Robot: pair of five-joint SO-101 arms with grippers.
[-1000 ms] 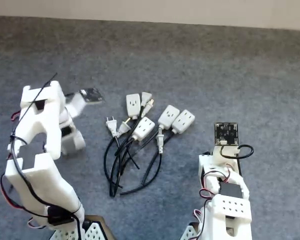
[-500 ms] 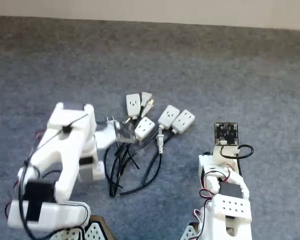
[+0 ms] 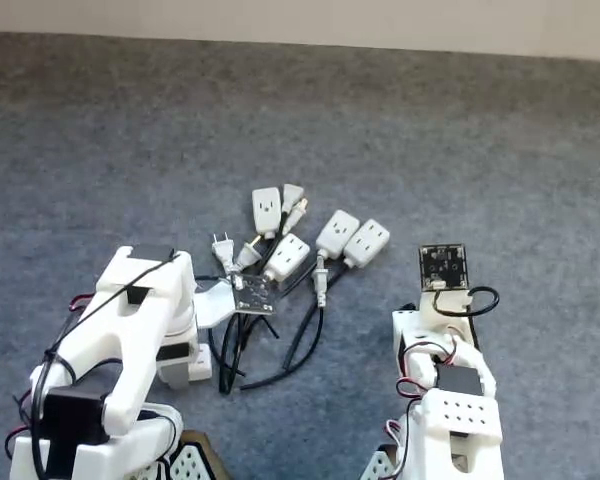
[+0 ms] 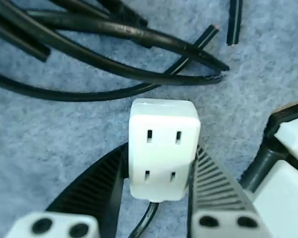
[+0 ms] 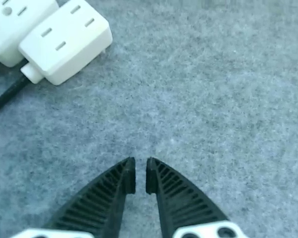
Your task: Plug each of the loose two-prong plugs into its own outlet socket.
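Starting at the left pincer: got it pinching a white plastic outlet socket block by its two sides. Ribbed black fingers snug against the casing, slotted face up, thin black cord running back between them toward the wrist. Just past the tips, seeing a tangle of glossy black rubber cords lying on the grey carpet, plus a couple of cut cord ends a bit farther out.

From the high view, spotting a small white two-prong plug close by, off to one side of that pincer and not plugged into anything. Also a second loose two-prong plug near on the other side, lying apart from every socket.

Over to the right pincer: pressed together, holding nothing, hanging low over the carpet. Well ahead of its tips and off to one side, seeing another white socket block touching its twin block, both slots up.
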